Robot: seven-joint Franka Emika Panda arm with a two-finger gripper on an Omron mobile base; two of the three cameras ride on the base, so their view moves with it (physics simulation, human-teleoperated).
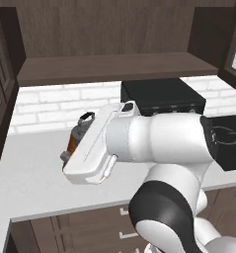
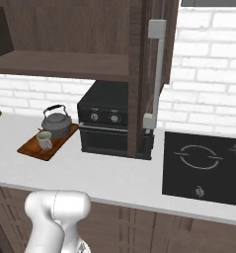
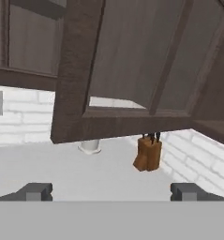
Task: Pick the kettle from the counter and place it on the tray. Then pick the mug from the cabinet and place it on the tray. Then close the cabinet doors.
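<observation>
The dark grey kettle [image 2: 57,122] and the pale mug [image 2: 44,140] both stand on the reddish-brown tray [image 2: 34,147] on the pale counter [image 2: 104,180]. In the left base view my arm hides most of the kettle [image 1: 83,123] and the tray [image 1: 71,143]. The cabinet [image 2: 65,64] shelf is bare, and both cabinet doors stand open: the right door [image 2: 139,74] with its grey bar handle [image 2: 157,74], and the left door [image 3: 80,108], which hangs close in front of the hand. My gripper [image 3: 112,192] is open with nothing between its fingers, below that door's lower rail.
A black countertop oven [image 2: 107,126] sits just right of the tray, under the open right door. A black cooktop [image 2: 203,168] lies further right. Past the left door stand a knife block [image 3: 148,153] and a white container [image 3: 90,146] on the counter.
</observation>
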